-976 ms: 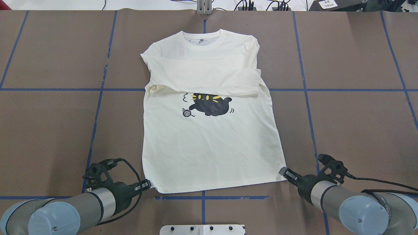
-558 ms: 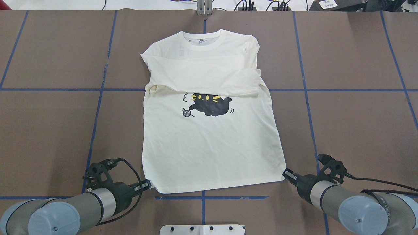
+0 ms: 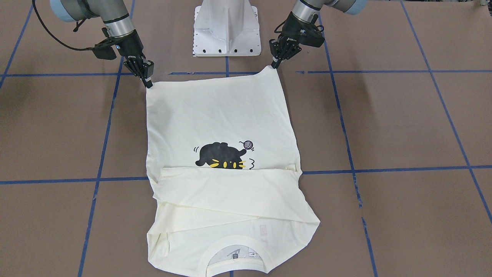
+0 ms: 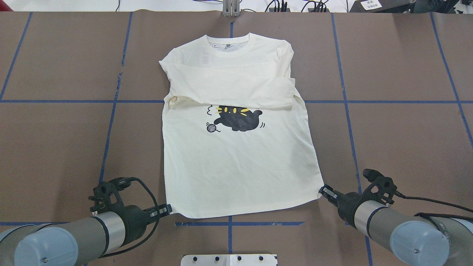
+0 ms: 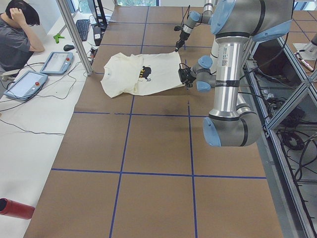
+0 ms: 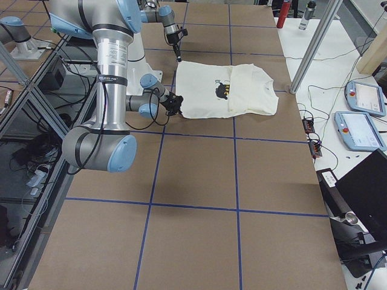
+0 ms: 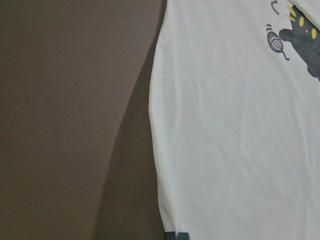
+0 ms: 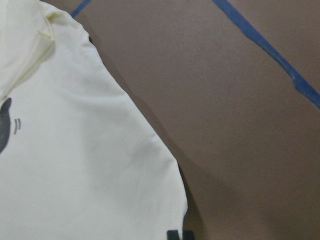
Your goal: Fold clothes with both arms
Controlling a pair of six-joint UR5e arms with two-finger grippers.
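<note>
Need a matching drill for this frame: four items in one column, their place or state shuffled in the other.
1. left end effector
2. right end effector
3. cat print
4. collar

A. at the shirt's end farthest from the robot
B. at the hem corner on the overhead view's right
C. partly covered by the folded sleeves
D. at the hem corner on the overhead view's left

Pairs: 1-D, 2-B, 3-C, 4-A

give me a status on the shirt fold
Hem corners pinched by left gripper and right gripper. Sleeves folded across the shirt, print up. Nothing blocking.
</note>
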